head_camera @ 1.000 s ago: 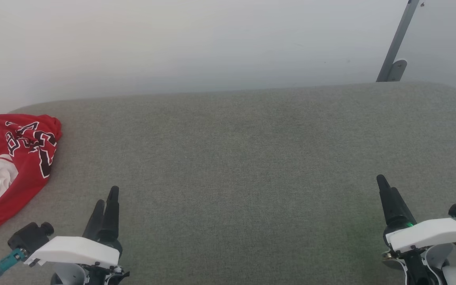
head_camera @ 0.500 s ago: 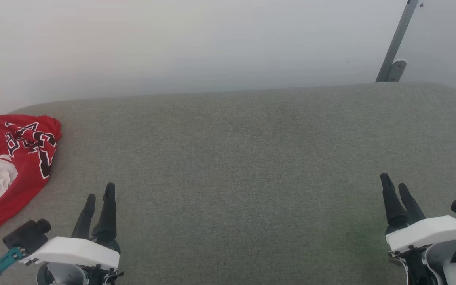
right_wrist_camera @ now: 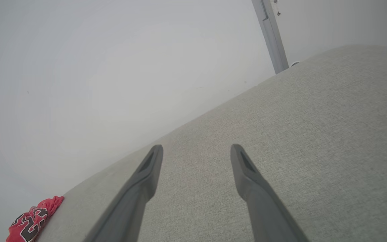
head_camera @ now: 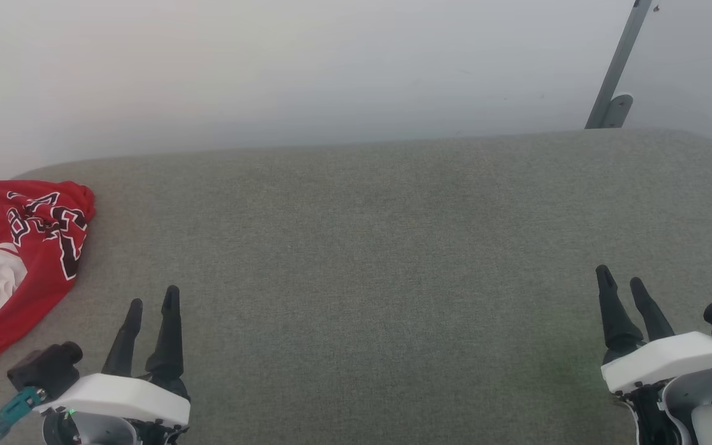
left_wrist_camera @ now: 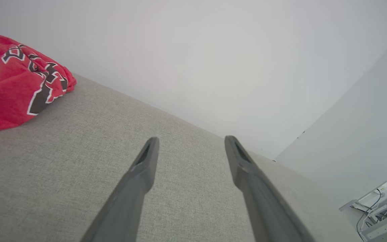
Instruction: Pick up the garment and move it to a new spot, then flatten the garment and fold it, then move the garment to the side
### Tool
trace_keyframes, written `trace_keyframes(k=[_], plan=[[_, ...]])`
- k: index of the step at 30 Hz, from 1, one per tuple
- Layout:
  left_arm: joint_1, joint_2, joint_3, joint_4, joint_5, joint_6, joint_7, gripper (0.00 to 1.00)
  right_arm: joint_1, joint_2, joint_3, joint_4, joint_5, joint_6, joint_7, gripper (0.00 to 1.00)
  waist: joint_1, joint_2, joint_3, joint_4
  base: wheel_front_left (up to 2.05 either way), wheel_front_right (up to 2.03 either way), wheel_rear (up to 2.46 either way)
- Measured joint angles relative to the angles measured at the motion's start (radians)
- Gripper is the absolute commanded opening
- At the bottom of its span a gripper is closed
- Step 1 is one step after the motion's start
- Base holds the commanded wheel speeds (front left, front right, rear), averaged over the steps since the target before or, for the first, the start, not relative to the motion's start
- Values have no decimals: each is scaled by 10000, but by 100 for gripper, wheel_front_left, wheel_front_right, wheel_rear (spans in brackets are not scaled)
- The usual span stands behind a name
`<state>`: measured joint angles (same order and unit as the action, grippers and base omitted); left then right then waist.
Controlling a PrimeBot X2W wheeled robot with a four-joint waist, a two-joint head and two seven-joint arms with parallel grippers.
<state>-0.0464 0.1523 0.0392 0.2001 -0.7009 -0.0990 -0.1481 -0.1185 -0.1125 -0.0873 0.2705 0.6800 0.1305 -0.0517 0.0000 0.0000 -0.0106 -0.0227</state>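
Where the head view looks down, the garment (head_camera: 16, 259) lies crumpled at the left end of the grey bench (head_camera: 362, 247), with white lining exposed. Left pincer (head_camera: 154, 296) is near the garment and right pincer (head_camera: 620, 277) well apart from it. Both are spread wide and empty.

Left wrist view: the garment's black, white-edged lettering shows up close; a cabled shelf (left_wrist_camera: 378, 208) sits far from the garment.

Right wrist view: the garment is small and distant; a grey post (right_wrist_camera: 270, 37) rises well apart from it.

I see the garment (head_camera: 16, 259) bunched up: red, black white-edged lettering on top, white inside showing. It lies at the left end of the grey cushion (head_camera: 362, 278).
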Motion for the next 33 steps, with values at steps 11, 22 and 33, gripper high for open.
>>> trace_keyframes(k=[11, 22, 33], plan=[[22, -35, 17, -48, 1080, -113, -265, 100, -89, -40, -21, -33, -1001, 0, -134, 100, 0, 0, -23, -12, 0, 0, 0], [46, -40, 19, -71, 1950, -161, -489, 100, -102, -75, 0, -31, -1822, 0, -290, 100, 0, 0, -56, -25, 0, 0, 0], [66, -4, -4, -82, 2815, -217, -740, 100, -151, -88, 48, -10, -2715, 0, -500, 100, 0, 0, -91, -44, 0, 0, 0]])
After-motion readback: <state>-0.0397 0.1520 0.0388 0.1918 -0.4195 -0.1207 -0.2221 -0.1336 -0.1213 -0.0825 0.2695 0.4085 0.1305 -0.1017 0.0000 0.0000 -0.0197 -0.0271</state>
